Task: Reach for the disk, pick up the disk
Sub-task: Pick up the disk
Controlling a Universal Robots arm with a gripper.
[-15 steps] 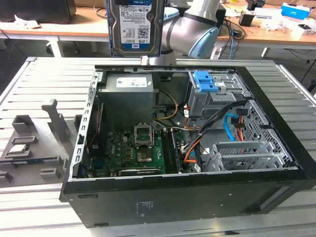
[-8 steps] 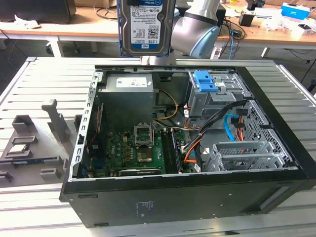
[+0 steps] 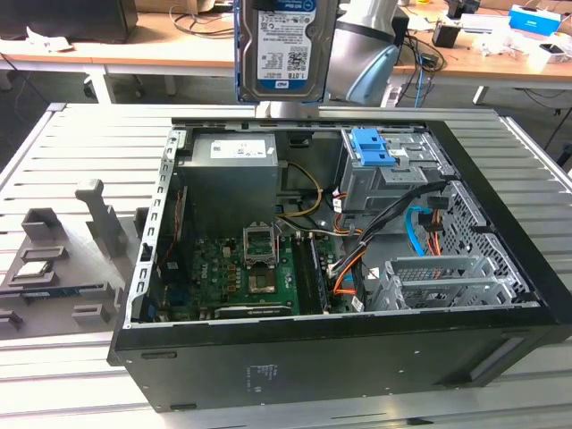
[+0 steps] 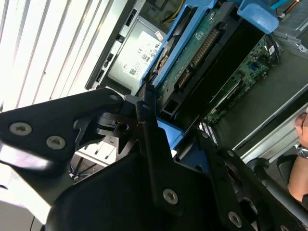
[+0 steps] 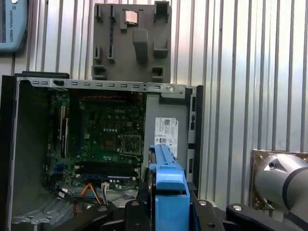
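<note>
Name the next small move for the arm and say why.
Probably a short sideways move, keeping the grip. The disk hangs label-out above the open computer case, clamped edge-on in the tool by its blue rails, and it sits over the power supply.

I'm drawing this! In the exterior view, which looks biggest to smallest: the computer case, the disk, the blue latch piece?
1. Computer case, by far the largest.
2. Disk, held up above the case; it sits cut off at the picture's top.
3. Blue latch piece, the smallest.
</note>
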